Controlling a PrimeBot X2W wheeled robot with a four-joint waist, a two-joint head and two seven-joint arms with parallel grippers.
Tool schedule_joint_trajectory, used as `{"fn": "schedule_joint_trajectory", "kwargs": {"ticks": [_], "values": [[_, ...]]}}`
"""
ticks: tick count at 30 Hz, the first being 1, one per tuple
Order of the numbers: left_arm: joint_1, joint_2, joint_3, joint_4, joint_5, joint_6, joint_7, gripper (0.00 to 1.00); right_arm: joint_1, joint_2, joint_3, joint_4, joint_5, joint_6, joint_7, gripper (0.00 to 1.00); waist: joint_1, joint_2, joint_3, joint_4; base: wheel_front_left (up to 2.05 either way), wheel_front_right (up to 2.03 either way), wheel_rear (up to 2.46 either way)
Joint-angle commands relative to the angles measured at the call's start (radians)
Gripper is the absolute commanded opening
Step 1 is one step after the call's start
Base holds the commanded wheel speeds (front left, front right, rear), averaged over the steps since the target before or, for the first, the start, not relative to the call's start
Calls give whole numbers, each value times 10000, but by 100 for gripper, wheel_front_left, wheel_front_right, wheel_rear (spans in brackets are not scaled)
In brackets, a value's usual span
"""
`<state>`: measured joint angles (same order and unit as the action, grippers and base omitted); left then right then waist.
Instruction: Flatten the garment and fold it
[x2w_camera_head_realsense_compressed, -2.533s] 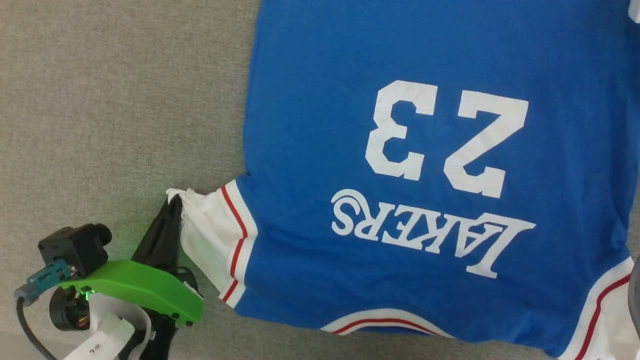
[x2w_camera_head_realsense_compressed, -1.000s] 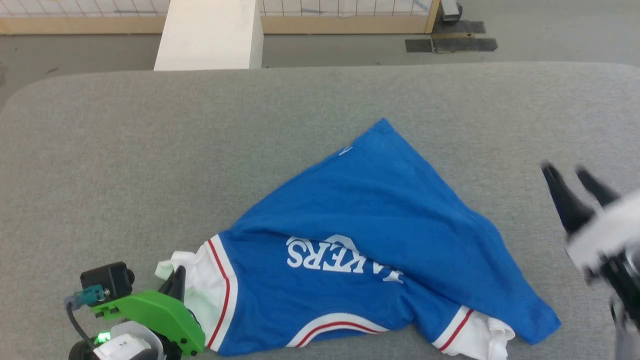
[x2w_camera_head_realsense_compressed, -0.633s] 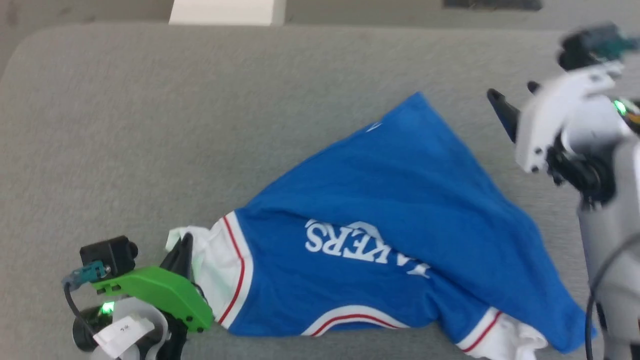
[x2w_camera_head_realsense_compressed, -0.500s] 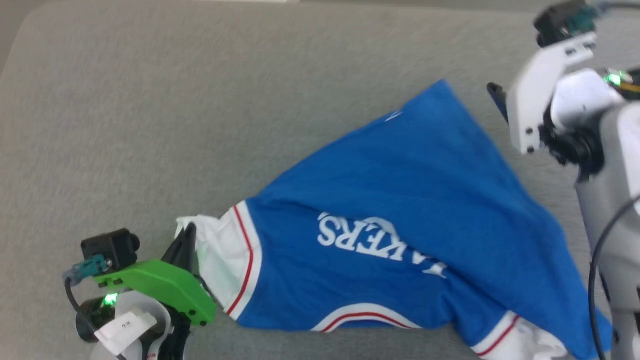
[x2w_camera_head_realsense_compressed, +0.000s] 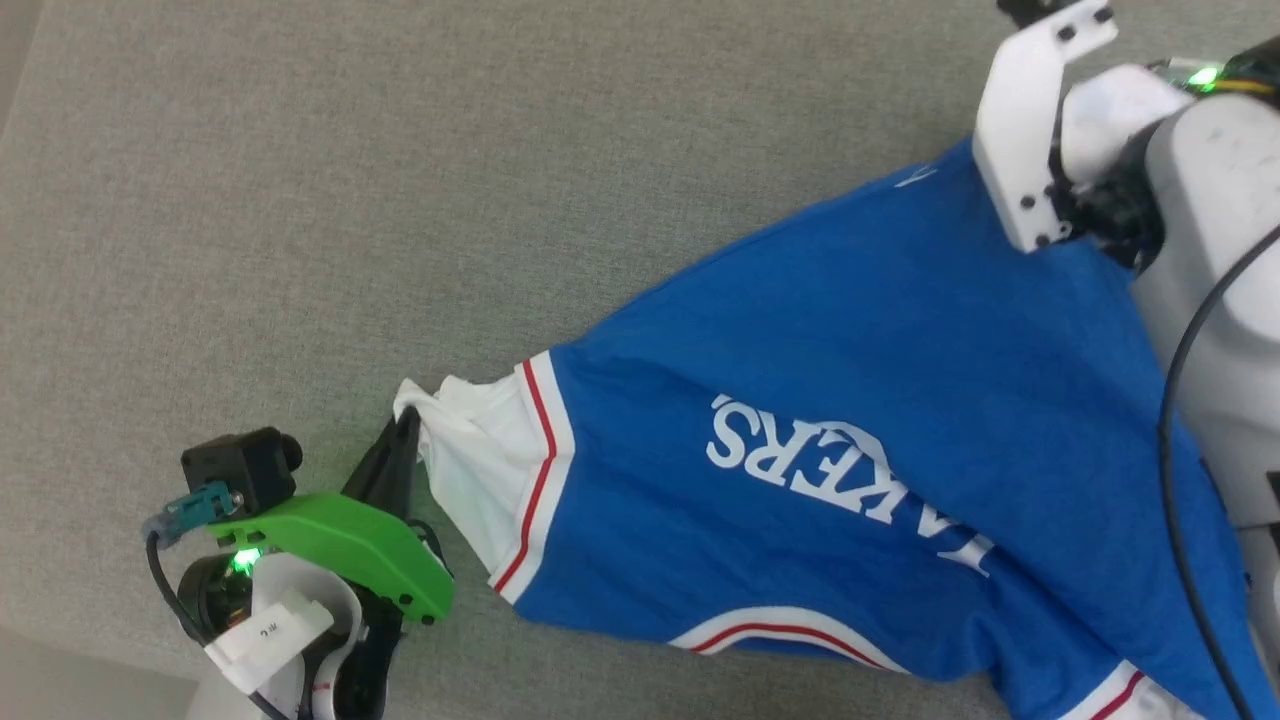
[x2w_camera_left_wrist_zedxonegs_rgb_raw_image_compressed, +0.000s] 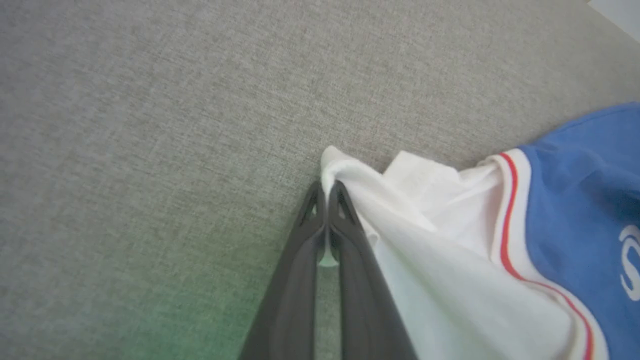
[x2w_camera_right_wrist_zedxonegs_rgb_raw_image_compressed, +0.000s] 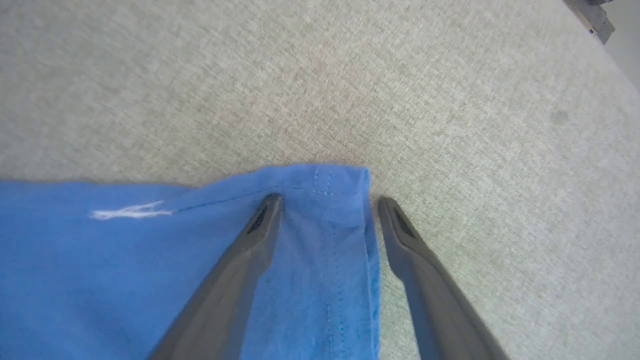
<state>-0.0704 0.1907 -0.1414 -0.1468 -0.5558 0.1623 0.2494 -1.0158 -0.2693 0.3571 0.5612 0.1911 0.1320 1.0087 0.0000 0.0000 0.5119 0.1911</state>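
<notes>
pinching garment (x2w_camera_head_realsense_compressed: 820, 330) sleeve, left gripper (x2w_camera_left_wrist_zedxonegs_rgb_raw_image_compressed: 327, 192) clamped, right gripper (x2w_camera_right_wrist_zedxonegs_rgb_raw_image_compressed: 330, 200) splayed astride hem corner

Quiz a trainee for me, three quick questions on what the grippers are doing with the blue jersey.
1. True or false: the left gripper is shut on the garment's white sleeve.
2. The right gripper is: A) shut on the collar; B) open around a blue hem corner; C) shut on the lettering.
3. Fill in: the garment lies on a ___ surface.
Key: 1 true; 2 B; 3 grey.
</notes>
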Motion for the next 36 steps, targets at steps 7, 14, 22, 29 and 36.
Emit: {"fn": "schedule_joint_trajectory", "kwargs": {"ticks": [7,14,22,29,36], "values": [[-168,190,114,388,-53,-79,-63,0,589,52,-754,-191,1222,-13,-928,0,0,0,-841,-485,0,0,0],[191,341,211,532,-96,6,2,0,2943,-504,-2100,-2921,2495,-13,-2070,0,0,0,-2335,-1399,0,0,0],[793,313,164,595,-204,151,146,0,7734,170,-4328,-6273,3408,-13,-1312,0,0,0,-3399,-2232,0,0,0],[1236,205,178,709,-406,165,74,0,10679,1593,-5486,-7858,3789,-13,-432,0,0,0,-3916,-2462,0,0,0],[668,441,412,424,-741,-238,15,0,10217,1862,-5837,-8630,4264,-13,-65,0,0,0,-4041,-2581,0,0,0]]}}
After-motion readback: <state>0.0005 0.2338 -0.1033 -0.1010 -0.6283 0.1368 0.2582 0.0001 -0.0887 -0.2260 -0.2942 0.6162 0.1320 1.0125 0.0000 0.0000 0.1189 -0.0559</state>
